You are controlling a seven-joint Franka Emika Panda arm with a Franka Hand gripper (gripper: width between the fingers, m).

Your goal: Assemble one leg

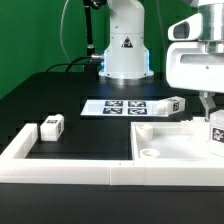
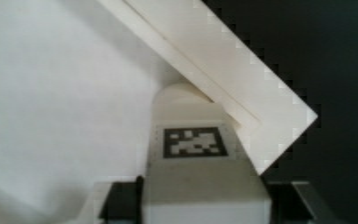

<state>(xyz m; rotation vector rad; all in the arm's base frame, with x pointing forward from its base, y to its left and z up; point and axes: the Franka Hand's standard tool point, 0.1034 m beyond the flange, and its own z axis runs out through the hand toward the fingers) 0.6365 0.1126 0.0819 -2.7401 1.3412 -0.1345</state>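
Observation:
My gripper [image 1: 209, 112] is at the exterior view's right and is shut on a leg [image 1: 216, 132], a chunky white block with a square tag. It holds the leg upright over the right part of the large white panel [image 1: 170, 140]. In the wrist view the leg [image 2: 195, 140] sits between the dark fingers [image 2: 131, 200] of the gripper [image 2: 208, 198], with the panel's raised edge [image 2: 220, 75] just beyond it. I cannot tell whether the leg touches the panel. A second leg [image 1: 52, 125] lies at the left. A third leg [image 1: 176, 103] lies by the marker board.
The marker board [image 1: 122, 107] lies flat behind the panel. A white L-shaped rail [image 1: 60, 168] runs along the front and the left. The panel has a round hole [image 1: 150, 153] near its front left corner. The robot base [image 1: 125, 50] stands at the back.

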